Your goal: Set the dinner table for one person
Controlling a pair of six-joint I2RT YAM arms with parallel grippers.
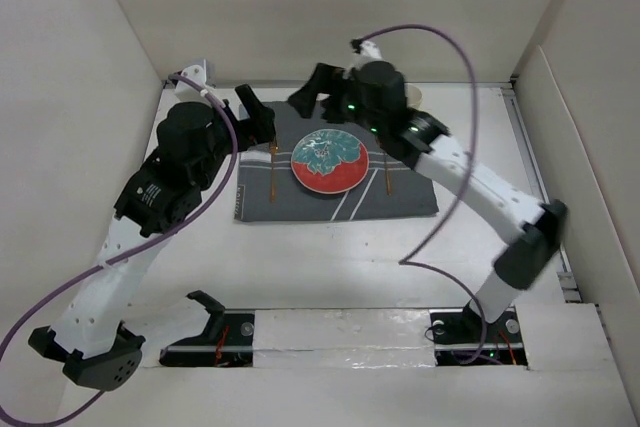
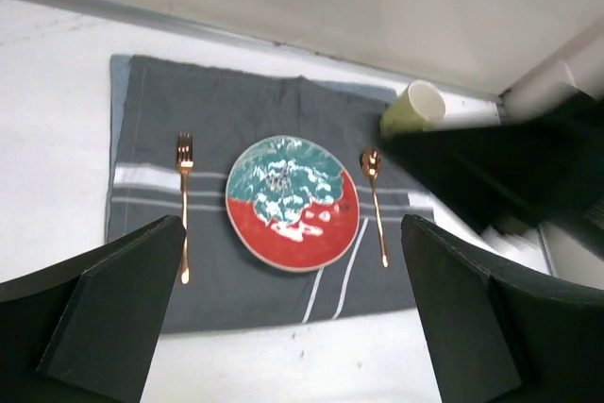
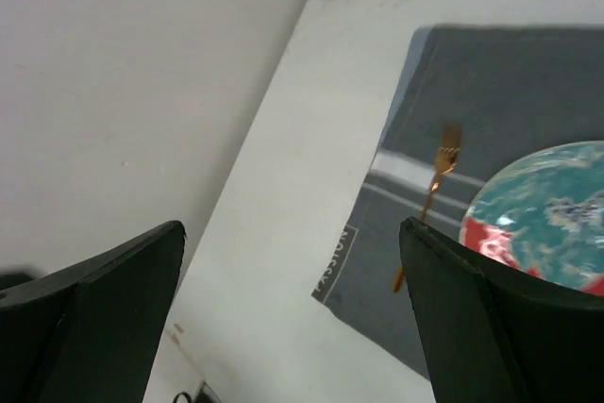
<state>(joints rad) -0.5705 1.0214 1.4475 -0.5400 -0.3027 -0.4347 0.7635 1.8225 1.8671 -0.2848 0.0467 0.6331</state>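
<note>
The white dinner table [image 1: 330, 257] carries a dark grey striped placemat [image 1: 300, 202] at its back middle. On the mat lie a red and teal plate [image 1: 331, 162], a copper fork [image 1: 272, 172] to its left and a copper spoon [image 1: 387, 177] to its right. A pale green cup [image 2: 413, 109] stands upright at the mat's far right corner, partly hidden by my right arm. My left gripper [image 1: 258, 115] is open and empty above the mat's left edge. My right gripper [image 1: 312, 87] is open and empty above the mat's far edge.
White panels wall the table on the left, back and right. In the left wrist view my right arm [image 2: 500, 167] reaches in dark beside the cup. In the right wrist view the left wall panel [image 3: 123, 92] is close to the mat's edge.
</note>
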